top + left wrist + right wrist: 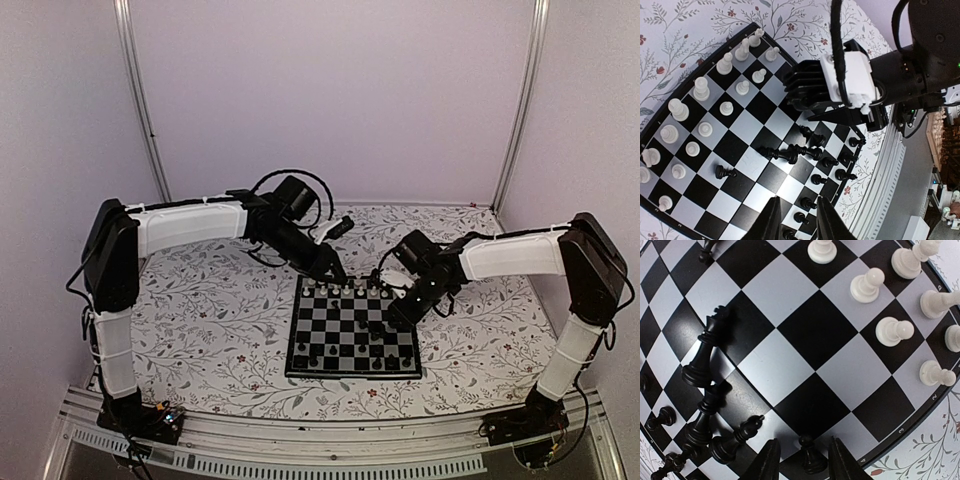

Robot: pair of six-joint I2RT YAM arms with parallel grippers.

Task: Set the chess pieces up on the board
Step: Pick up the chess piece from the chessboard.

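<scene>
Right end effector (804, 441) stands low over the board (805, 335). Its two fingers are spread, with a small gap on each side of one black pawn (810, 456) lying on its side close to the board's right rim. I judge it is lined up this way to pinch the pawn, but no contact shows.

Just beside this pawn, three taller black pieces (702, 357) lie on their sides across the squares. They seem not sorted, so they probably need to be stood up and carried to the black end. More black pawns stand near the same rim.

At the far end of the board the white pieces (345, 290) stand upright in two rows, so that half looks arranged.

The left end effector (799, 200) hangs higher, above the white end, with its fingers a little apart and nothing between them. I think it waits there to leave room for the other arm.

The board lies in the middle of the floral desk (200, 310).
</scene>
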